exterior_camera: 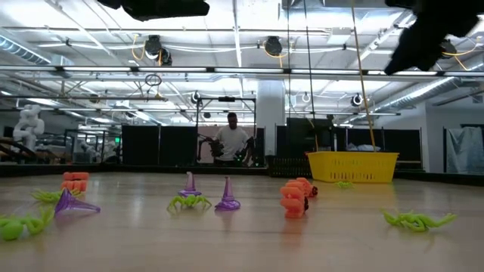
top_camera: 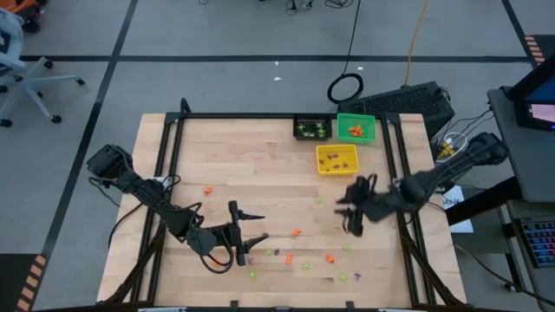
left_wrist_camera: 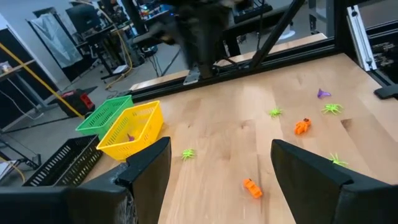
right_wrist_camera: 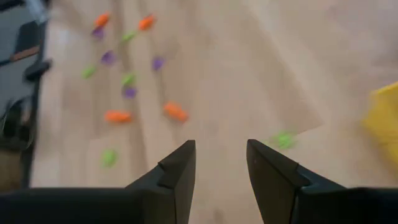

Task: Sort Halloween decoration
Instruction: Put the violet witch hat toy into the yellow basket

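Halloween decoration lies scattered over the worktop's near half; some already sit in the bins. My right gripper hangs empty beside the yellow bin, jaws parted. Left gripper spread, raised. I'd descend squarely over one trinket before pinching

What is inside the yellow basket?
The yellow basket holds a few small trinkets, all purple from above. The left wrist view shows one purple piece through its mesh wall; that wall hides the others from the side.
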Motion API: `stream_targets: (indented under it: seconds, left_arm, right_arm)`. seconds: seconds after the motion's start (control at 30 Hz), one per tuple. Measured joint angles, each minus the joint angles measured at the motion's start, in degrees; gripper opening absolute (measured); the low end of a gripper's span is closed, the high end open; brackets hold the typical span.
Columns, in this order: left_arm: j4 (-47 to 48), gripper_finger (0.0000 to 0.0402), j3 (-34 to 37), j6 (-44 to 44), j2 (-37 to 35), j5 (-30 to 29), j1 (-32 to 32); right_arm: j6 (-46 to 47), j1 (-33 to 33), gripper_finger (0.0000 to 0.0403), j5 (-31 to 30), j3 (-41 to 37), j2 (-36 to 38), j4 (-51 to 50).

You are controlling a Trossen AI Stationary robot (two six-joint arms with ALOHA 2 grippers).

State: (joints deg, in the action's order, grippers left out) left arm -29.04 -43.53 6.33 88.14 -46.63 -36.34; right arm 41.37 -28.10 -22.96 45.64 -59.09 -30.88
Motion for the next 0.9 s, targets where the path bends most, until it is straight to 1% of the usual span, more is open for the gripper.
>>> stream_targets:
  seconds: [0.1, 0.23, 0.3, 0.4, 0.53, 0.73, 0.8, 0.9]
  left_arm:
    - [-0.01, 0.0274, -0.02, 0.00, 0.01, 0.00, 0.01]
    - [0.01, 0.0274, -0.02, -0.04, 0.00, -0.02, 0.05]
    - [-0.01, 0.0274, -0.02, -0.04, 0.02, 0.00, 0.05]
    - [-0.01, 0.0274, -0.02, -0.07, 0.02, -0.02, 0.05]
    - [-0.01, 0.0274, -0.02, -0.07, 0.02, -0.02, 0.05]
    - [-0.01, 0.0274, -0.02, -0.09, 0.02, -0.02, 0.42]
    - [-0.01, 0.0274, -0.02, -0.09, 0.02, -0.02, 0.42]
    - [-0.01, 0.0274, -0.02, -0.11, 0.02, -0.02, 0.38]
  right_arm:
    - [1.35, -5.12, 0.0132, -1.88, -2.06, -2.76, 3.27]
    - [3.68, -10.71, 0.0132, -3.77, -1.86, -7.83, 4.18]
    - [5.58, -13.04, 0.0132, -3.39, -1.18, -10.37, 4.07]
    - [9.79, -15.77, 0.0132, -0.65, 0.42, -13.65, 3.02]
    - [15.95, -19.09, 0.0132, 2.72, 5.00, -18.47, -3.42]
    - [20.63, -23.74, 0.0132, 6.31, 15.53, -26.62, -15.43]
    - [21.33, -25.12, 0.0132, 8.16, 18.96, -29.43, -17.76]
    - [21.96, -26.95, 0.0132, 11.20, 22.45, -33.37, -18.65]
